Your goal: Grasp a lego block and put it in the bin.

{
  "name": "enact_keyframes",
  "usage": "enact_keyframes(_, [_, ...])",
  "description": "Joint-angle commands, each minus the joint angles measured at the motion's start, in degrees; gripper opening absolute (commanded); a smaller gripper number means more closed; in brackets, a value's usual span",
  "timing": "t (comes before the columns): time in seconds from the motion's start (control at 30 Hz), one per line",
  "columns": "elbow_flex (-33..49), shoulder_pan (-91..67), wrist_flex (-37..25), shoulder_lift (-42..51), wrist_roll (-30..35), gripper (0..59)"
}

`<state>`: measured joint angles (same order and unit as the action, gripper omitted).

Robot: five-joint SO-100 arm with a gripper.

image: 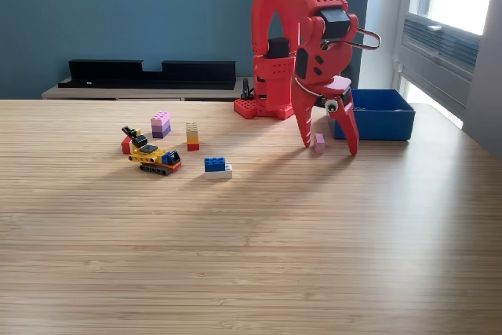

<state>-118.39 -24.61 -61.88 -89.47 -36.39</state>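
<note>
The jaws are spread wide, tips down at the tabletop right of centre in the frame, and a small pink block (pixel 319 143) is seen standing between them. The gripper (pixel 329 144) is not clamped on anything; whether either tip touches the block cannot be made out at this size.

The step in hand is judged to be the grasp itself: the block is straddled but not yet taken. What is called for next is a closing of the jaws on the block, then a lift clear of the wooden table (pixel 251 256) and a short carry to the blue bin (pixel 382 123), which is found just beyond and to the right of the gripper, close beside the red arm's base.

Further left, well apart from the gripper, other pieces are laid out: a blue and white block (pixel 216 167), a yellow toy digger (pixel 151 154), a yellow and red stack (pixel 192 136), and a pink and purple stack (pixel 161 124).

No brand, label or readable writing is seen anywhere.
</note>
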Motion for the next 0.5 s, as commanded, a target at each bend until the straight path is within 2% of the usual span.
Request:
enact_keyframes(0.03, [2.9,0.9,0.1,3.6,2.5,15.7])
enact_keyframes(0.1, [3.9,0.9,0.2,4.2,4.2,4.2])
enact_keyframes(0.13, [4.3,0.9,0.2,4.4,4.8,0.6])
enact_keyframes(0.5, [8.6,0.4,0.1,4.7,13.3,0.0])
